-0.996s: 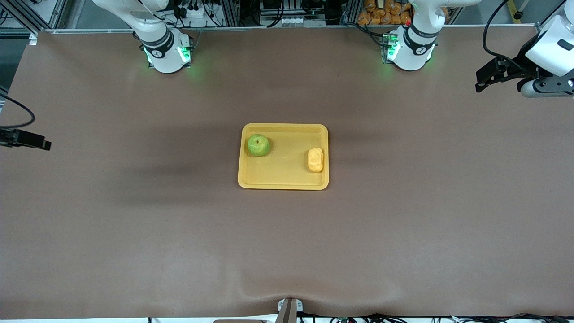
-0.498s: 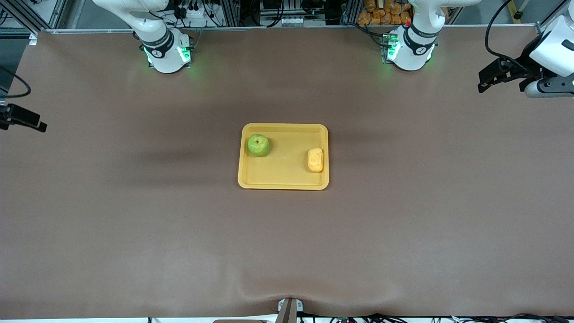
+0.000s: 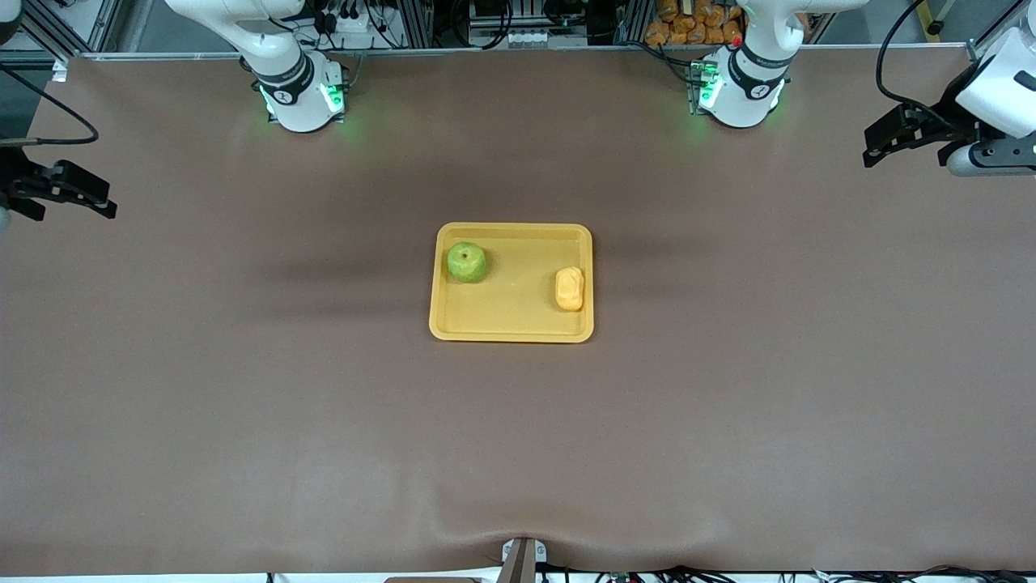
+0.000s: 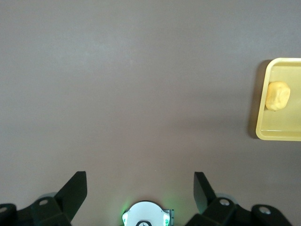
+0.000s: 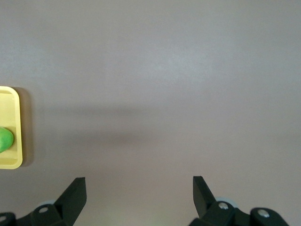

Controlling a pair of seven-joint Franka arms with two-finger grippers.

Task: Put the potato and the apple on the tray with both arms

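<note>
Front view: bare brown tabletop (image 3: 728, 421) surrounds the tray (image 3: 511, 325) at its middle. My left end effector (image 3: 878, 144) and right end effector (image 3: 97, 202) hang over opposite tabletop ends, fingers apart, empty. On the tray, apple (image 3: 467, 262) and potato (image 3: 569, 289) lie apart.

No text, label, brand, number or sign could be read anywhere in these views, whether on the arms, the tray or the tabletop.
</note>
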